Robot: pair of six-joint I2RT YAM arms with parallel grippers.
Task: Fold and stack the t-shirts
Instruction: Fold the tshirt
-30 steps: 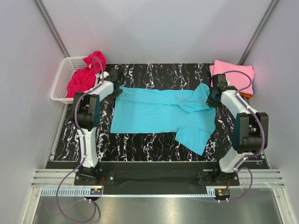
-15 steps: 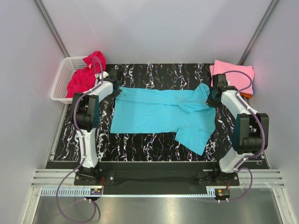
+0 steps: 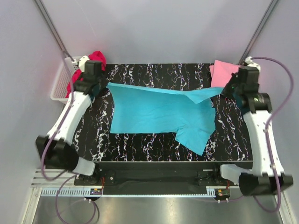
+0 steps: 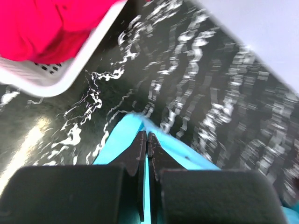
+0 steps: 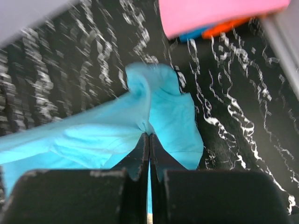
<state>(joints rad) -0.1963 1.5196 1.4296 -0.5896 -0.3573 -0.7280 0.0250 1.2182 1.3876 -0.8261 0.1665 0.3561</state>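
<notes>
Fold step on the soft turquoise-cyan cloth t-shirt (image 3: 159, 114), spread across the middle of the black white-veined table (image 3: 154, 74), far corners pinched off its surface in the clenched left gripper (image 4: 143, 136) and right gripper (image 5: 148, 137); next, probably lifting both corners higher off the table; no legible writing.

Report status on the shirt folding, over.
Both shut on the turquoise t-shirt: left gripper at far-left corner, right gripper at far-right end. Far edge held off the table. Nothing blocking; folded stack far right, white basket far left.
</notes>
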